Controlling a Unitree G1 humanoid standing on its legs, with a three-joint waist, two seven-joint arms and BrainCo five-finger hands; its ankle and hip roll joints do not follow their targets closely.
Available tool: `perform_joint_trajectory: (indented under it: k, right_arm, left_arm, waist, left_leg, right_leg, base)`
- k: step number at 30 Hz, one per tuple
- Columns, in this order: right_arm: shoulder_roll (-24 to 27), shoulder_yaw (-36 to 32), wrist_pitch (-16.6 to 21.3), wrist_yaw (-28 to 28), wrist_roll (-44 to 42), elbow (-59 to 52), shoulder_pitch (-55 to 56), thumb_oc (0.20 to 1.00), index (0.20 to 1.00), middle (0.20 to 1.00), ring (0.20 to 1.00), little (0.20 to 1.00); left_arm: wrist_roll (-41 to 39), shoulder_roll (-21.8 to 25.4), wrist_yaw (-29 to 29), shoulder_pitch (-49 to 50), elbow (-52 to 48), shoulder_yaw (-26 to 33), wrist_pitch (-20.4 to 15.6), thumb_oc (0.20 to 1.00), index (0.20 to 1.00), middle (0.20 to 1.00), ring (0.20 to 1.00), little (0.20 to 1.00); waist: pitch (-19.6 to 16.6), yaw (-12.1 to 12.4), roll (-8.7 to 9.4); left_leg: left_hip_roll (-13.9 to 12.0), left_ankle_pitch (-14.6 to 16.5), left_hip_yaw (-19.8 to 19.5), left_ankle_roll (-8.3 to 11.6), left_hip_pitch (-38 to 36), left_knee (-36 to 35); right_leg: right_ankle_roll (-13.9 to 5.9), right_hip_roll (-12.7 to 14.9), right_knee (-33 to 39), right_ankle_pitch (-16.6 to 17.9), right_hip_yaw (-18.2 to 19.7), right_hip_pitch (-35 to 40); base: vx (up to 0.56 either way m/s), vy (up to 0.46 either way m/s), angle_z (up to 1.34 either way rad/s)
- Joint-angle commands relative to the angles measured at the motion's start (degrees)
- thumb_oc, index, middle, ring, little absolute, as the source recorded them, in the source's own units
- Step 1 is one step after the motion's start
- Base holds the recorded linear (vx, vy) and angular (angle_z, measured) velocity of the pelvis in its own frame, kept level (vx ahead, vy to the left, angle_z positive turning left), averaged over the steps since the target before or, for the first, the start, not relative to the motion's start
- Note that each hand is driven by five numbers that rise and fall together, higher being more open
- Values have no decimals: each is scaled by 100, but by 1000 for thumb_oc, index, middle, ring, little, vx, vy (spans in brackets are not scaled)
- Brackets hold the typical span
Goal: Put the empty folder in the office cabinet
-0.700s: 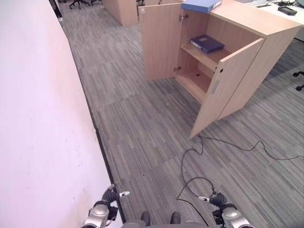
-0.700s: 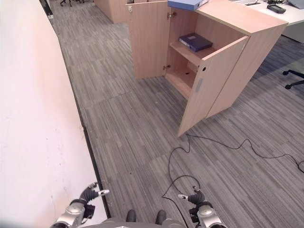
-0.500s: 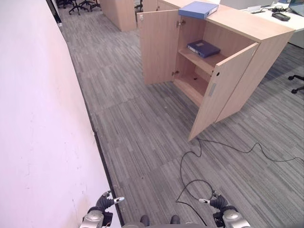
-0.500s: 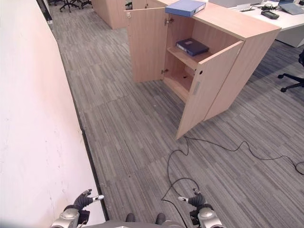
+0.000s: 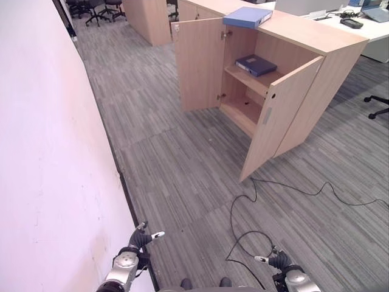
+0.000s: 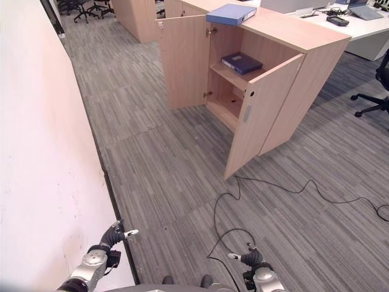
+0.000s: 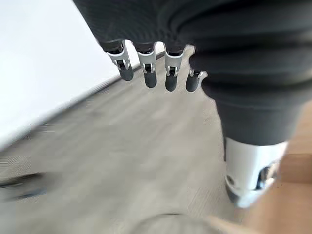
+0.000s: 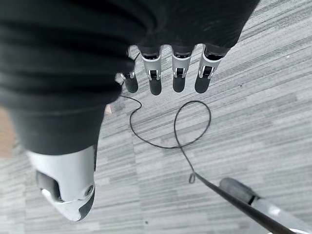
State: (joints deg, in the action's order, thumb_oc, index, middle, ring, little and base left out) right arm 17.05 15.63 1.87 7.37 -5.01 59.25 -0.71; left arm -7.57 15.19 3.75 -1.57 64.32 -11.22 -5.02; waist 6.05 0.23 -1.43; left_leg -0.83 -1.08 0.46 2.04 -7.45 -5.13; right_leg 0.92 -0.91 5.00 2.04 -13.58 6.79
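A light wooden office cabinet [image 5: 285, 91] stands across the carpet with both doors open. A light blue folder [image 5: 247, 16] lies flat on its top, near the left corner. A darker blue folder [image 5: 256, 64] lies on the upper shelf inside. The lower shelf [image 5: 243, 112] looks bare. My left hand [image 5: 138, 240] hangs low beside the white wall, far from the cabinet; its fingers [image 7: 146, 68] are straight and hold nothing. My right hand [image 5: 276, 261] is low on the other side, its fingers [image 8: 178, 75] also straight and empty over the carpet.
A white wall [image 5: 48, 152] runs along my left side. The near cabinet door [image 5: 281, 115] swings out toward me. Behind the cabinet is a desk [image 5: 364, 27] with small items, a black chair [image 5: 380, 103] at right, more chairs [image 5: 97, 7] and another cabinet [image 5: 152, 18] at the back.
The camera has tilted up, so the cabinet sits lower in the picture and its top shows fully. My left hand has lifted a little forward along the wall. The right hand stays put.
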Motion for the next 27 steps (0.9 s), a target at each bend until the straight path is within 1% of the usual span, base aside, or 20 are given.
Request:
perform_joint_trajectory:
  k: [1, 27]
  right_arm:
    - [35, 3, 37, 54, 147, 209, -228, 1000, 1000, 1000, 1000, 1000]
    - [19, -51, 107, 55, -27, 47, -201, 1000, 1000, 1000, 1000, 1000]
  left_arm:
    - [52, -68, -14, -324, 55, -47, -121, 1000, 1000, 1000, 1000, 1000]
    - [75, -51, -18, -318, -17, -84, -189, 1000, 1000, 1000, 1000, 1000]
  waist:
    - [113, 139, 210]
    - [79, 126, 197]
  left_leg:
    - [-321, 152, 251, 356, -62, 12]
    - [-342, 137, 245, 374, -83, 12]
  right_leg:
    - [-785, 492, 0, -481, 259, 253]
    - [-780, 479, 0, -493, 280, 273]
  base:
    - [0, 0, 0]
    - [0, -1, 0]
